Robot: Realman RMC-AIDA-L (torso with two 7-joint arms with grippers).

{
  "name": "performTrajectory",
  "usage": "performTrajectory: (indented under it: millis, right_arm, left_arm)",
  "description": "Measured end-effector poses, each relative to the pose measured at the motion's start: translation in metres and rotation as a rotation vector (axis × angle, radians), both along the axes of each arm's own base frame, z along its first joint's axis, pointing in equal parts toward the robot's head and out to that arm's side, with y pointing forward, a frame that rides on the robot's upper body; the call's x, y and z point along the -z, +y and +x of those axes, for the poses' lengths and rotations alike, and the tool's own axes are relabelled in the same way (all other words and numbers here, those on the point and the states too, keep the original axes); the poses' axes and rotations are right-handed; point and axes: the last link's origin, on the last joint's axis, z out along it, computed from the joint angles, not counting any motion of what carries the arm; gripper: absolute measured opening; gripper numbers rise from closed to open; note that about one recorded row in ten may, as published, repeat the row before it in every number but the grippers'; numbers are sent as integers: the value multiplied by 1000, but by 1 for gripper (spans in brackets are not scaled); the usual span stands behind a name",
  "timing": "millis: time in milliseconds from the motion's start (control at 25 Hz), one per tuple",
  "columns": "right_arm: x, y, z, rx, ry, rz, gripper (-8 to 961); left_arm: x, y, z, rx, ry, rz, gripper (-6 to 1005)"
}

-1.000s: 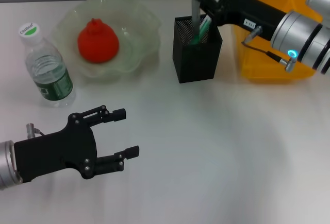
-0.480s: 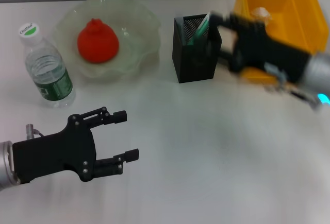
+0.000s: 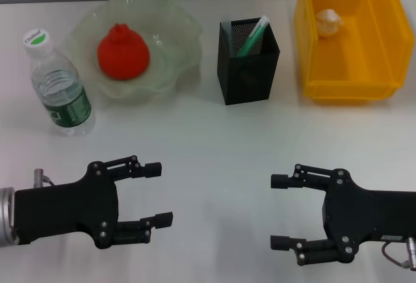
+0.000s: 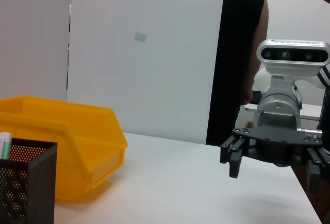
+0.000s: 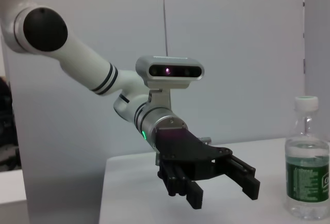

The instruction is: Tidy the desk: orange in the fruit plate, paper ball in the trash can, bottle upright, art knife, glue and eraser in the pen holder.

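Hovering low over the near part of the white desk (image 3: 214, 133), both grippers are empty with their fingers spread apart. The left gripper (image 3: 156, 192) is at the near left and the right gripper (image 3: 281, 211) at the near right; they face each other, well apart, with bare desk between them.

At the far side, the orange (image 3: 123, 51) lies inside the fruit plate (image 3: 174, 29). The bottle (image 3: 60, 86) stands upright just beside the plate, on its left, with the white cap on top. The pen holder (image 3: 248, 78) stands to the right of the plate, and a green and white pen-like item (image 3: 252, 36) leans inside it; I cannot tell what else is in it. The trash can (image 3: 348, 68) stands at the far right, near the pen holder, and a white paper ball (image 3: 328, 21) lies on its bottom near the left wall
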Motion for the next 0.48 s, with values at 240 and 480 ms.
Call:
performTrajectory:
  millis: [240,480]
  right_arm:
    - [4,0,2,20,-4,3,824]
    - [5,1,1,24,-4,5,823]
  left_arm:
    - [1,-1,0,1,-2,3,783]
    - [1,-3,-1,-3,-4,5,783]
